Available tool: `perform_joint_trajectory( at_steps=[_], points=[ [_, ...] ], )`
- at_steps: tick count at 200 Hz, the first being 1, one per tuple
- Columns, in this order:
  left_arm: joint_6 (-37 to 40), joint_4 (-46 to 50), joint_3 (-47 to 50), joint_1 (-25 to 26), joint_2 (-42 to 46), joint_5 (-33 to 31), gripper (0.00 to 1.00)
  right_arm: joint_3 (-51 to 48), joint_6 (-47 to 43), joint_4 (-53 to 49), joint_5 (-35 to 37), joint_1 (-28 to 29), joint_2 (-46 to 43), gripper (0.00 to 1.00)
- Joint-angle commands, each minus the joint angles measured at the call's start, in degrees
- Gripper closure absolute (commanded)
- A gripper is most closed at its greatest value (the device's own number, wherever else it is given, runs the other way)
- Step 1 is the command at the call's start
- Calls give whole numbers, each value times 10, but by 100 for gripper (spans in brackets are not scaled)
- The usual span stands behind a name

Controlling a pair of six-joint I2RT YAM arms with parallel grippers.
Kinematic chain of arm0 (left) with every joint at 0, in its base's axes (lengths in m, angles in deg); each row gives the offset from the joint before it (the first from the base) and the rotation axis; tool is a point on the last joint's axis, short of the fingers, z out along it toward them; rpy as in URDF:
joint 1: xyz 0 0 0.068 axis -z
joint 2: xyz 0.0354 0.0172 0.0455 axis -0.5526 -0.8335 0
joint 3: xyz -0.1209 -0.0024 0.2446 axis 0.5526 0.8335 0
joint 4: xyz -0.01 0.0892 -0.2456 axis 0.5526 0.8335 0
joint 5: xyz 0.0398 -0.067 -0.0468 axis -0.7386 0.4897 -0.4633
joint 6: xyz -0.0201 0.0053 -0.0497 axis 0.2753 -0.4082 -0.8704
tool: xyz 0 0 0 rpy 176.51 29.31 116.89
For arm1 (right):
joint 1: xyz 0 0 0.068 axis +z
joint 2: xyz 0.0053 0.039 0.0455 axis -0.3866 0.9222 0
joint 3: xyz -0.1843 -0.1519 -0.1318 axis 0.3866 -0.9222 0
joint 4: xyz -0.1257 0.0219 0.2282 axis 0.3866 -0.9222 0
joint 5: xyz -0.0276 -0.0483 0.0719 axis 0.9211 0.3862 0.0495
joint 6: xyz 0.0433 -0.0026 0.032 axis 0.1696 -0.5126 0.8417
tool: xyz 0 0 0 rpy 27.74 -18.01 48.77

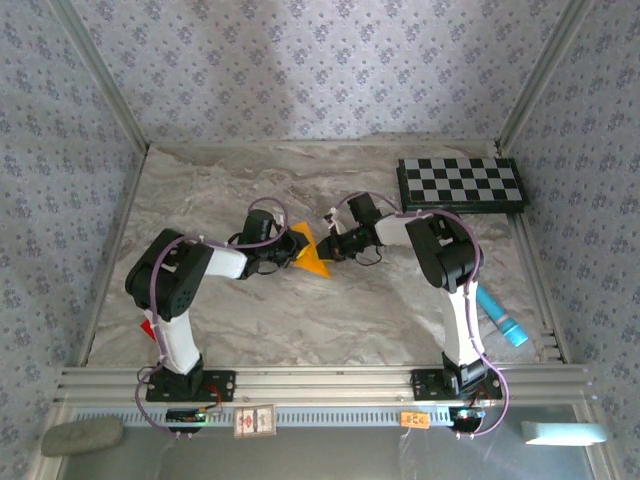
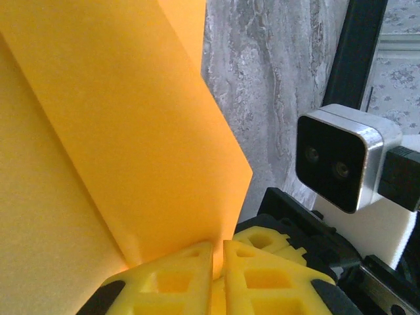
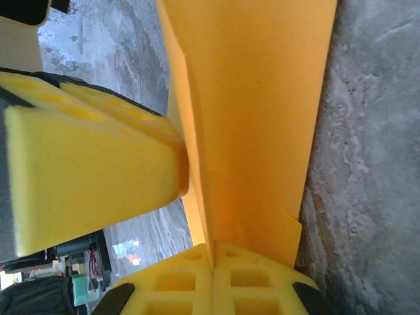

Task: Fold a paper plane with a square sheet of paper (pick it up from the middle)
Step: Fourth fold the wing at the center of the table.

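marble table (image 1: 300, 330) | folded sheet (image 1: 310, 255) long axis far-to-near, tip unclear | left pincer (image 2: 218, 254), right pincer (image 3: 213, 252) both pinching it

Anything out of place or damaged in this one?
No damage visible: the orange paper is pinched by the left gripper and the right gripper. Strays: a blue cylinder lies askew at the right edge of the table, and a red scrap lies near its left edge.
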Motion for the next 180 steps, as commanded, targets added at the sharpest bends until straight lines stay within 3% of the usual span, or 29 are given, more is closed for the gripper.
perform_joint_trajectory(
  at_steps=[1, 63, 180],
  points=[
    [8, -15, -15, 2, -10, 6, 88, 11, 5, -21, -11, -2, 15, 98],
    [9, -10, -17, 2, -21, 1, 89, 17, 3, -37, -7, -2, 17, 97],
    [12, 4, -21, 0, -24, 0, 89, 9, 1, -86, 7, -5, -29, 77]
  ],
)
